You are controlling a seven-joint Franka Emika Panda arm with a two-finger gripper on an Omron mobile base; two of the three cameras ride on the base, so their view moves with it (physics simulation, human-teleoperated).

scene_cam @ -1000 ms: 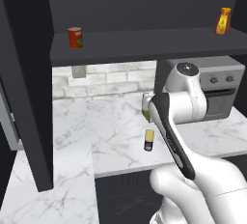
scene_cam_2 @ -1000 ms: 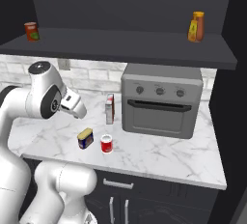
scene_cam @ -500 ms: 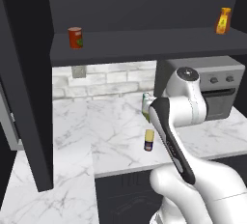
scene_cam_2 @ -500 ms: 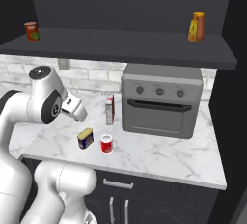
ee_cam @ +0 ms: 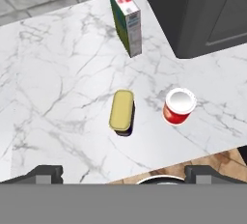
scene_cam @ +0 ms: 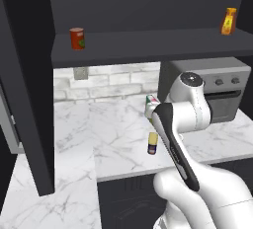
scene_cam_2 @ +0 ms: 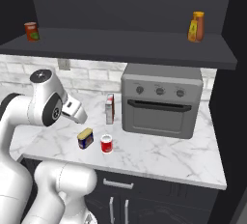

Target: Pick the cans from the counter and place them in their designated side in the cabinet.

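Note:
Two cans stand close together near the front edge of the white marble counter [ee_cam: 58, 83]. One is a boxy tin [ee_cam: 122, 110] with a yellow top, also seen as the tin [scene_cam_2: 85, 138] and the tin [scene_cam: 152, 143]. The other is a short red can [ee_cam: 179, 105] with a white top, the red can [scene_cam_2: 106, 144] just right of the tin. My gripper [ee_cam: 124, 175] hovers above them, open and holding nothing, its fingertips [ee_cam: 46, 174] wide apart. In the right base view the gripper [scene_cam_2: 81, 118] hangs up-left of the tin. The dark cabinet shelf [scene_cam_2: 120, 42] runs overhead.
A green-and-white carton [ee_cam: 126, 20] stands behind the cans beside the grey oven [scene_cam_2: 161, 100]. An orange-red can [scene_cam: 76, 38] sits at the shelf's left and an orange bottle [scene_cam_2: 196, 26] at its right. A tall dark side panel [scene_cam: 29, 99] rises on the left.
The arm has sunk a little, bringing the hand slightly lower toward the cans. The cans have not moved and the jaws stay open.

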